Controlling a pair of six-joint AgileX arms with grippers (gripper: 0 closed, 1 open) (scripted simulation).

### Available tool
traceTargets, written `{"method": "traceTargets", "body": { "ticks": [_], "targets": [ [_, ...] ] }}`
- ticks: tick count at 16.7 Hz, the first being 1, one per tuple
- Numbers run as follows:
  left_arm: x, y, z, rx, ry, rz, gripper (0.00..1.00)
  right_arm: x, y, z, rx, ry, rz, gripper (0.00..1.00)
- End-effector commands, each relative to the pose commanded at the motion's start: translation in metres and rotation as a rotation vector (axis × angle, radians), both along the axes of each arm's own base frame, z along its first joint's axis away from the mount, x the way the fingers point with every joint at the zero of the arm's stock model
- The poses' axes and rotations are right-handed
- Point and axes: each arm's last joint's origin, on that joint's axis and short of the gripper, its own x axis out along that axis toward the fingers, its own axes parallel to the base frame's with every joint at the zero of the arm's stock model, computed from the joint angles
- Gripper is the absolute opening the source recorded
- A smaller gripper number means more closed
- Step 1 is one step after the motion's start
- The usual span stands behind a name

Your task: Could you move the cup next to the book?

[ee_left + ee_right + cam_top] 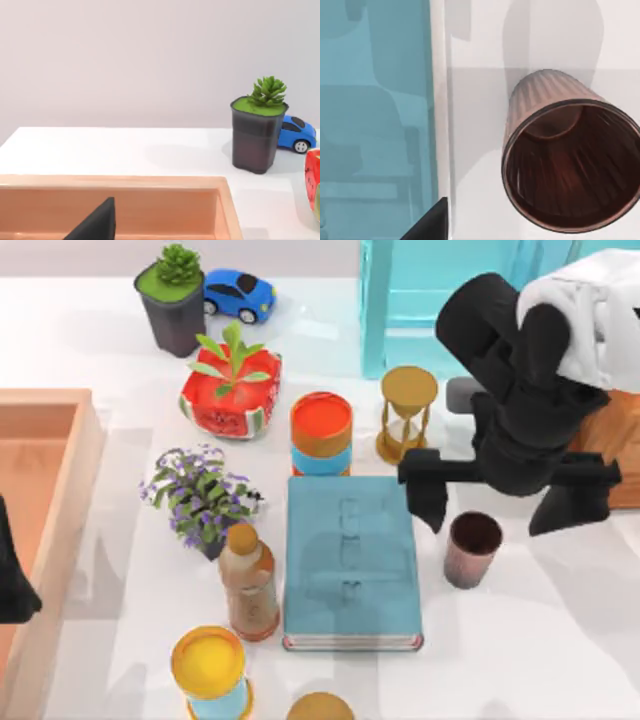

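From above, the small reddish-brown cup [472,549] stands upright on the white worktop [560,640], just beside the big blue-teal book [350,562], so it looks like it is in its spot. The right claw [495,502] hangs over it, its fingers spread wide and holding nothing.

In the left wrist view, the left claw [92,225] rests by the orange wooden tray [150,182]; I cannot tell if it is open.

In the right wrist view, a thin strip of worktop separates cup [565,165] and book [375,120].
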Motion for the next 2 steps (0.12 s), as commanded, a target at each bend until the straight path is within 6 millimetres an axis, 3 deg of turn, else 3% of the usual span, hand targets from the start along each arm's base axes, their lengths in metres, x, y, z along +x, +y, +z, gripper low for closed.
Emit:
{"method": "traceTargets", "body": {
  "ticks": [2],
  "targets": [
    [0.0000,0.0000,0.0000,0.000,0.000,0.000,1.00,0.0000,0.0000,0.0000,0.000,0.000,0.000,1.00]
  ]
}}
